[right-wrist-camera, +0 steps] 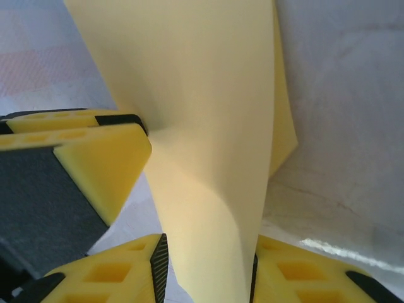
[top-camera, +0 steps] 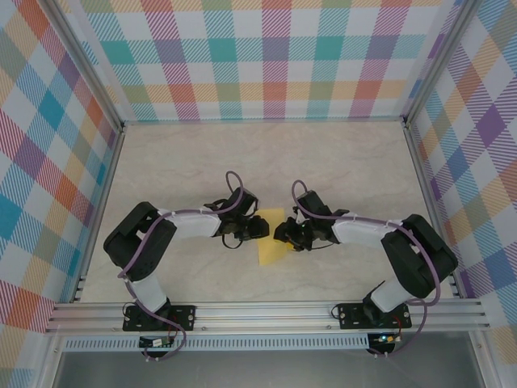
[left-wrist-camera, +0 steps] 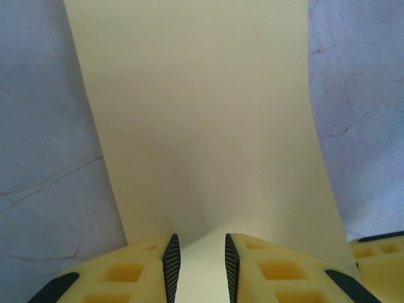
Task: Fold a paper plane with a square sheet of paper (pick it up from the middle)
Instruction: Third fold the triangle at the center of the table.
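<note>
Centrally, paper [top-camera: 271, 252] between left hand [top-camera: 257, 227], right hand [top-camera: 284, 234]

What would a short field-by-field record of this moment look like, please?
paper: yellow sheet, bent, spanning between the two grippers
left gripper: jaws a little apart, sheet between them; grip unclear
right gripper: jaws apart, sheet curling through the gap
surface: pale marbled table
fold state: no dart shape yet
</note>
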You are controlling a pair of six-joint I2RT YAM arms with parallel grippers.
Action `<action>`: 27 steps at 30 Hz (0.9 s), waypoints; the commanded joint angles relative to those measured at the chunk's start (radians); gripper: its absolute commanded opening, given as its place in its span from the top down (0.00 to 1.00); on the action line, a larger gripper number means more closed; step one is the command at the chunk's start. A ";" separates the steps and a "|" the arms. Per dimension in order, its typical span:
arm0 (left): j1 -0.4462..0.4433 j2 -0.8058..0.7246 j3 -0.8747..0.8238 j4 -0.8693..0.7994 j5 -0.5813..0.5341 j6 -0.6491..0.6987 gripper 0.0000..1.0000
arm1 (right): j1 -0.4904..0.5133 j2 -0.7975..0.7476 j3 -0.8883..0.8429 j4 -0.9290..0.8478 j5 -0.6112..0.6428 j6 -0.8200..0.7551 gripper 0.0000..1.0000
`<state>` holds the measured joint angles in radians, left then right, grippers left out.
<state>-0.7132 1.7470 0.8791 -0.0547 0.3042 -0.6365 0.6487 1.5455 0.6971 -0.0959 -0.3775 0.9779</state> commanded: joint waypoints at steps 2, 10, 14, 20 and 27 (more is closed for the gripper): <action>-0.009 0.042 0.029 -0.090 -0.044 0.107 0.72 | -0.029 0.052 0.052 -0.051 -0.046 -0.086 0.62; -0.009 0.057 0.051 -0.118 -0.060 0.155 0.72 | -0.073 0.103 0.093 -0.057 -0.098 -0.146 0.64; -0.009 0.050 0.061 -0.124 -0.069 0.167 0.72 | -0.078 0.113 0.097 -0.050 -0.119 -0.151 0.74; -0.009 -0.065 0.044 -0.104 -0.092 0.165 0.62 | -0.079 0.109 0.084 -0.046 -0.114 -0.130 0.82; -0.066 -0.325 -0.068 -0.086 -0.153 0.186 0.52 | -0.082 0.112 0.094 -0.057 -0.128 -0.122 0.89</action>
<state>-0.7326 1.5234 0.8566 -0.1295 0.2005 -0.4778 0.5747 1.6489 0.7746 -0.1371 -0.4774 0.8520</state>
